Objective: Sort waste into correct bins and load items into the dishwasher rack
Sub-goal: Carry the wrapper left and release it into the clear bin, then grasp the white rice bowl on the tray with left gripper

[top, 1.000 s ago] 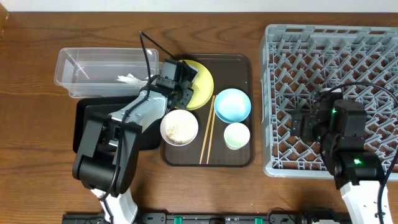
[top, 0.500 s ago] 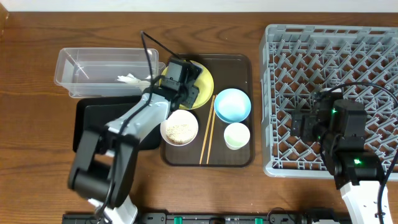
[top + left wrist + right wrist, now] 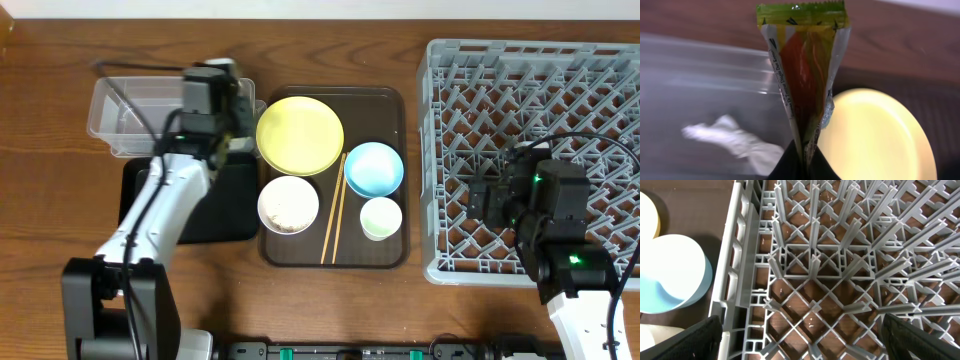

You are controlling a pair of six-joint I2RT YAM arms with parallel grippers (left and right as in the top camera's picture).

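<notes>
My left gripper (image 3: 236, 108) is shut on the green-and-orange snack wrapper (image 3: 805, 75), pinched at its lower end by the jaws (image 3: 802, 166). It hangs over the right end of the clear tub (image 3: 135, 110), beside the yellow plate (image 3: 300, 135). The plate top is bare. The white bowl (image 3: 289, 204) holds rice. The light blue bowl (image 3: 374, 168), pale green cup (image 3: 381, 218) and chopsticks (image 3: 333, 208) lie on the brown tray. My right gripper (image 3: 805, 340) is open and empty over the grey rack (image 3: 540, 90). The black tray (image 3: 225, 205) lies below the tub.
The brown serving tray (image 3: 395, 110) sits between the bins and the rack. A crumpled white scrap (image 3: 735, 142) lies in the clear tub. The left arm crosses over the black tray. The rack's left wall (image 3: 737, 270) stands next to the blue bowl (image 3: 670, 275).
My left gripper has lifted the wrapper off the yellow plate and swung left to the clear tub's right end. The right arm has not moved.
</notes>
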